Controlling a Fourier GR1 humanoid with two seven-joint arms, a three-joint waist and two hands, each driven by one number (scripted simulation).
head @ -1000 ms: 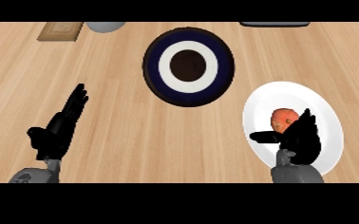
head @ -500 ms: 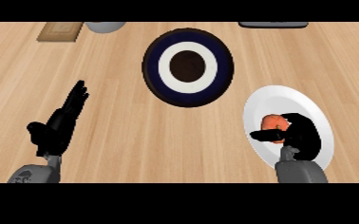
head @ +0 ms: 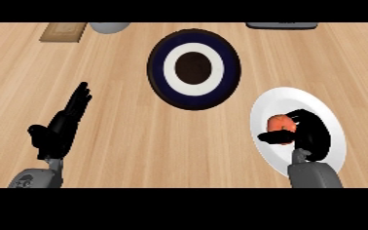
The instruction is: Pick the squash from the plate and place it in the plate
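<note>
Lying toward the near right of the light wooden table [head: 129, 146], a white round plate [head: 287, 100] is seen, and the small orange squash [head: 280, 123] is located within its outline, toward its left side. The squash is enclosed by the right robot hand [head: 310, 132]: the black fingers are curled over its far side and the thumb is hooked under its near side, so that only part of the orange surface is left showing. Whether the squash is touching the white plate or is raised just off it cannot be told. A dark blue round plate [head: 162, 85] with a white ring and a dark centre is set farther back, near the middle of the table, apart from the white plate and to its left. The left robot hand [head: 59, 129] is shown at the near left, open, with straight fingers pointed away and nothing held. Along the far edge, a tan rectangular board [head: 64, 30], a grey rounded object [head: 109, 27] and a dark flat object [head: 282, 25] are partly cut off.
</note>
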